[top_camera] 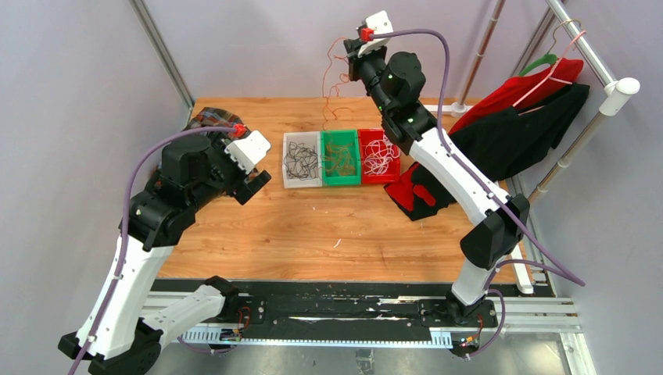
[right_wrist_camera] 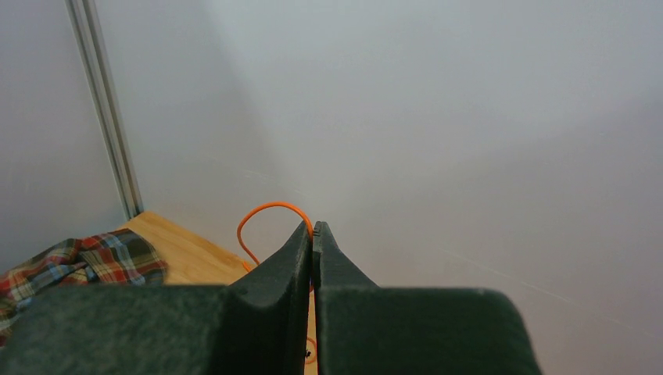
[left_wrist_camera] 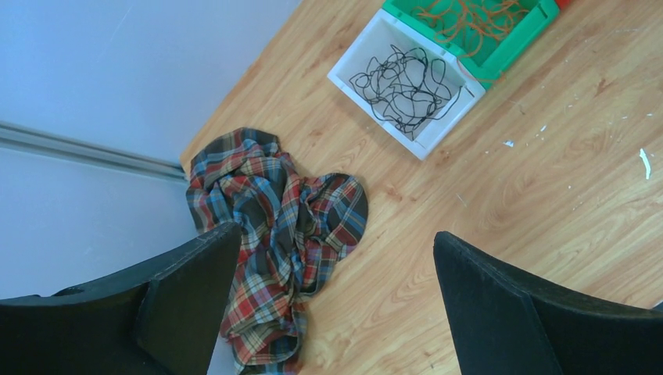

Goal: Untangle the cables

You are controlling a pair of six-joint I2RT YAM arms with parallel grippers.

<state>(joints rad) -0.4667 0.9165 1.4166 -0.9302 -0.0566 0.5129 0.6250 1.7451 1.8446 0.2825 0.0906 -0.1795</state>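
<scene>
**Right jaws pinch one orange strand aloft; left jaws gape empty**

The right gripper point(right_wrist_camera: 313, 228) has its two dark fingers pressed flat together, with a thin orange cable point(right_wrist_camera: 266, 205) caught between them. A small loop of the strand arches out just beside the fingertips. In the top view this gripper is raised high over the far edge of the table, and the strand hangs slack from it towards the row of bins below.

The left gripper point(left_wrist_camera: 335, 236) stands with its jaws spread as wide as they go. It holds and touches nothing. It hovers above the left part of the light-brown wooden table point(top_camera: 313, 234), and its wrist camera looks down on a crumpled red, blue and green plaid cloth point(left_wrist_camera: 274, 226) at the table's back-left corner.

Three small rectangular plastic bins sit side by side near the middle of the table:
- The white bin point(top_camera: 286, 139), on the left, holds a tangle of thin black cables point(left_wrist_camera: 403, 90).
- The green bin point(top_camera: 341, 182), in the middle, holds orange-brown cables point(top_camera: 341, 158).
- The red bin point(top_camera: 362, 141), on the right, holds white cables point(top_camera: 381, 158).

To the right of the bins, a red and black garment point(top_camera: 508, 129) hangs from a metal rail and trails onto the table's edge.
</scene>
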